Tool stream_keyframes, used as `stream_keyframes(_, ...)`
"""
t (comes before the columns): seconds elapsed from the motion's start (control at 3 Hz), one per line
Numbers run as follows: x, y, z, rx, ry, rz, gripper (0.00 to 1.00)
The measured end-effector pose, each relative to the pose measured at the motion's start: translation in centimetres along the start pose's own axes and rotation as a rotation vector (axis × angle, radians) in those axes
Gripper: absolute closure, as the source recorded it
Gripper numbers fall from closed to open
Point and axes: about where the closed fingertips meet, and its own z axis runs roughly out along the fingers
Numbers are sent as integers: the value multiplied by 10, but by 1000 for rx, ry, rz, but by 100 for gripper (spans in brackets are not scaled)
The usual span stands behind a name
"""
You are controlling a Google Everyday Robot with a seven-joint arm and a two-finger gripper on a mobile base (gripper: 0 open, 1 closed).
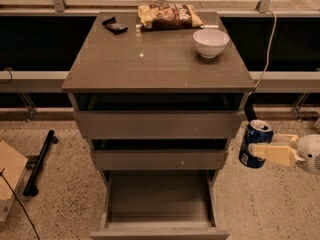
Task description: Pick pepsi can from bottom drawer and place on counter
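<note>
My gripper (260,146) is shut on the pepsi can (254,141), a dark blue can with a silver top rim. It holds the can upright in the air to the right of the cabinet, level with the middle drawer. One cream finger (272,153) crosses the can's front. The bottom drawer (159,204) is pulled open and its flat floor shows nothing inside. The counter (155,59) is the glossy grey-brown top slab, above and left of the can.
On the counter stand a white bowl (210,42) at the right rear, a chip bag (168,15) at the rear middle and a small dark object (115,26) at the rear left. A black rod (39,161) and a cardboard box (9,176) lie on the floor left.
</note>
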Motion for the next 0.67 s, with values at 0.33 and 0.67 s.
stream_keyframes(0.33, -26, 5, 17, -29, -33, -58, 100)
stream_keyframes(0.67, -58, 21, 32, -89, -59, -149, 100)
